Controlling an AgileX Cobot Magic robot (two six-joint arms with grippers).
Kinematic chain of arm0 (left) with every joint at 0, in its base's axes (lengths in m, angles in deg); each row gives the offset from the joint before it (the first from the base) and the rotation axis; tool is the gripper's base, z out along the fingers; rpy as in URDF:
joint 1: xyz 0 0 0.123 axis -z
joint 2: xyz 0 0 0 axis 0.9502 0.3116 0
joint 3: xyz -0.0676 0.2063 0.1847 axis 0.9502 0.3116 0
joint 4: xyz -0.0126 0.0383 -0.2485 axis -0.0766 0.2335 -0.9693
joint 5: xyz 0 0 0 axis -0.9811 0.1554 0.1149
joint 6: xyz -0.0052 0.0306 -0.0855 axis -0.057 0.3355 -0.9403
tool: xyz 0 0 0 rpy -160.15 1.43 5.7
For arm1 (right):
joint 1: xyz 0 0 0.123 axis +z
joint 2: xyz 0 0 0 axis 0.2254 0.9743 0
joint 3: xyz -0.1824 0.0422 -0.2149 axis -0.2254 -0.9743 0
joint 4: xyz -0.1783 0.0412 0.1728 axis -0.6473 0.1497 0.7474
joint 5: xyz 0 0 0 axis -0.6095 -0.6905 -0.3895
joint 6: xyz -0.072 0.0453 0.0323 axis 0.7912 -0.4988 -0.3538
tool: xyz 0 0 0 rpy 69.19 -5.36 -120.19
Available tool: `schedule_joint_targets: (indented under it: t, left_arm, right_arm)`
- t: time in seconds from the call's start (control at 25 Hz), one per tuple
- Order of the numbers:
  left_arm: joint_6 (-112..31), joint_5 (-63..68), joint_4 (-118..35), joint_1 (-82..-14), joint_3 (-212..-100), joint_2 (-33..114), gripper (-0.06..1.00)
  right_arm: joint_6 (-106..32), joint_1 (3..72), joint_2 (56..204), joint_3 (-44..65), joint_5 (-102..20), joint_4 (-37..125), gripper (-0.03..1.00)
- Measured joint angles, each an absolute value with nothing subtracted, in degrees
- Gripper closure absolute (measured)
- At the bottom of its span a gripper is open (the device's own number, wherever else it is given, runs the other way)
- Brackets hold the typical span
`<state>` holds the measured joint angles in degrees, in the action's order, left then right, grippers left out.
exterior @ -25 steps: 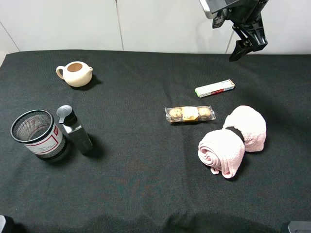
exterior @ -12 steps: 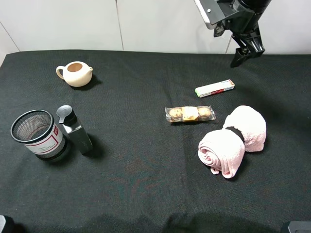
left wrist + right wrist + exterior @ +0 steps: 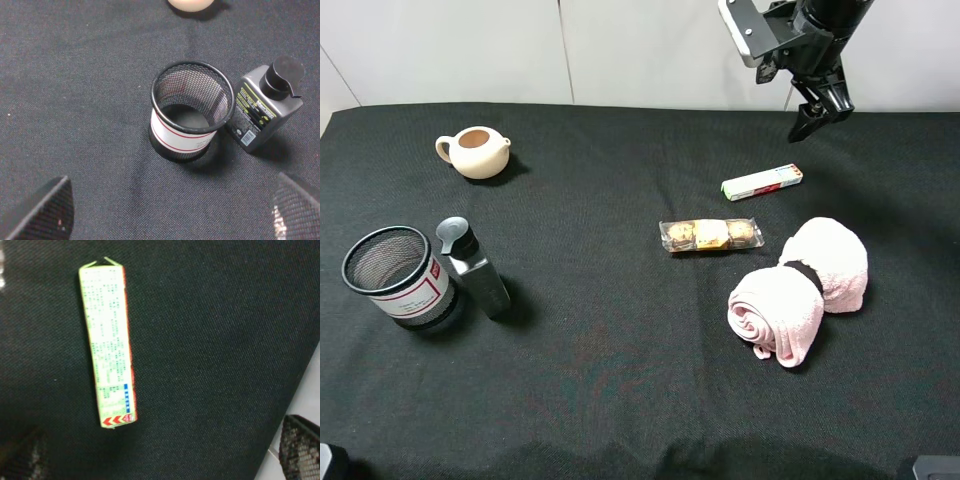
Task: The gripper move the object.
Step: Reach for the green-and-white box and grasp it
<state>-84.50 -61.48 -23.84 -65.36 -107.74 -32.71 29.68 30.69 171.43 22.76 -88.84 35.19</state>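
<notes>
Since a second ago the right end effector (image 3: 816, 112) has come down a little, above the far edge of the desk (image 3: 620, 400); nothing on the cloth has shifted.

At the far left we see the mesh cup (image 3: 395, 275) with the bottle (image 3: 475, 268) upright just beside it, and the teapot (image 3: 475, 152) well behind them. The left end effector (image 3: 167, 212) hangs back on the near side of this group with its fingers spread wide and nothing between them. We judge it parked there, out of the way of the working side.

Right of centre lies the packet (image 3: 711, 235) of biscuits, flat on the desk. Just behind it, apart from it, the box (image 3: 761, 182) rests flat at a slight angle, green end to the left. To the right and nearer us sits the rolled towel (image 3: 800, 290), near the box but not touching it.

Above and behind the box, clear of it, the right end effector points down with its fingers spread as wide as they go, holding nothing. In its wrist view the box lies lengthwise between the two fingertips, so we judge the fingers are set to close across its narrow width. The box is not yet touched; the approach is the step in hand.
</notes>
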Motion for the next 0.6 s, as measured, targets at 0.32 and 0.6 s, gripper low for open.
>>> schedule_joint_targets:
  t: [0.32, 0.6]
  left_arm:
    - [-84.5, -61.5, -23.8, -65.4, -107.7, -32.7, 0.11]
    - [-84.5, -61.5, -23.8, -65.4, -107.7, -32.7, 0.11]
  right_arm:
    - [29.9, 30.7, 175.7, 24.3, -89.7, 35.2, 0.27]
    - [30.0, 30.5, 178.4, 24.3, -89.7, 35.1, 0.27]
